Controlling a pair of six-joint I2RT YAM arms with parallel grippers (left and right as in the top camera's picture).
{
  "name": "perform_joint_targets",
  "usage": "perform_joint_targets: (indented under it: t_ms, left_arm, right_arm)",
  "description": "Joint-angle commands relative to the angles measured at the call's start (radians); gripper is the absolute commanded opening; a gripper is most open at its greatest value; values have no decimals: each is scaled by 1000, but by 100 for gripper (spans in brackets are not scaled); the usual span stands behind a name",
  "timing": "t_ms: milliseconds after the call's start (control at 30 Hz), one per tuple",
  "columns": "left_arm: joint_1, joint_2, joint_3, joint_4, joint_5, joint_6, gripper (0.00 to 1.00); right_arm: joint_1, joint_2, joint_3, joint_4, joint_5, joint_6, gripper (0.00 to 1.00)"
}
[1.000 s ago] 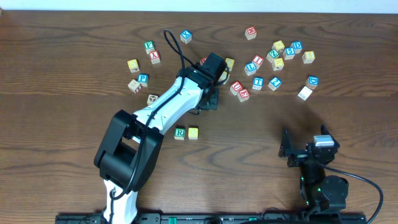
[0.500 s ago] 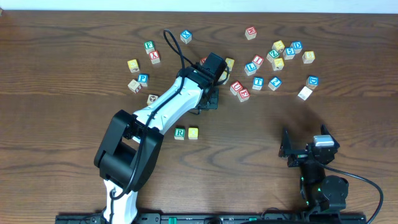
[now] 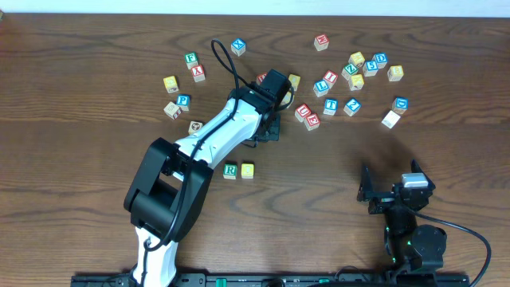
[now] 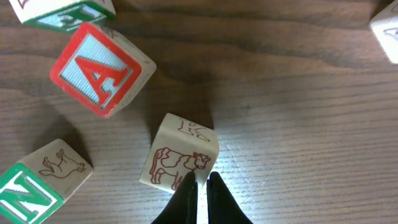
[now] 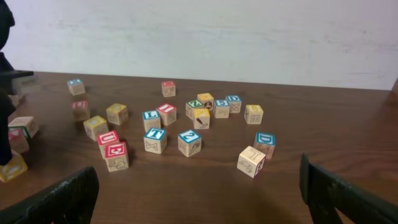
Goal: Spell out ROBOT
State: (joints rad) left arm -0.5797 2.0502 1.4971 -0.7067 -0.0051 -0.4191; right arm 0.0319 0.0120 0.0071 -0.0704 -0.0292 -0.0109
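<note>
The green R cube (image 3: 230,170) sits at mid-table with a yellow-faced cube (image 3: 248,170) just to its right. The blue T cube (image 3: 330,105) (image 5: 154,138) lies in the right-hand cluster. My left gripper (image 4: 199,183) (image 3: 269,119) is shut and points down at the table. Its tips rest against the near corner of a cow-and-K cube (image 4: 180,155), with nothing between them. A red A cube (image 4: 99,68) and a green N cube (image 4: 28,190) lie to its left. My right gripper (image 5: 199,186) (image 3: 390,194) stands wide open near the front edge, holding nothing.
Several loose cubes are scattered at the back right (image 3: 356,70) and several more at the back left (image 3: 182,88). A green-edged cube (image 4: 62,12) is cut off at the top of the left wrist view. A pale wall rises behind the table.
The left arm's elbow has shifted slightly to the right. The cubes and both grippers stay as they were.
</note>
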Motion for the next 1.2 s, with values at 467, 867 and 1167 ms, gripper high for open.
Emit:
perform_joint_targets:
  t_ms: [467,867,1167]
  left_arm:
    - [0,38,-10,8,25,-5,7]
    - [-12,41,-10,30,67,-5,8]
    - [-37,41,-10,39,69,-5,7]
  right_arm:
    - [-5,-5,-2,-4,1,6,99]
    - [-5,-5,-2,-4,1,6,99]
    - [-5,-5,-2,-4,1,6,99]
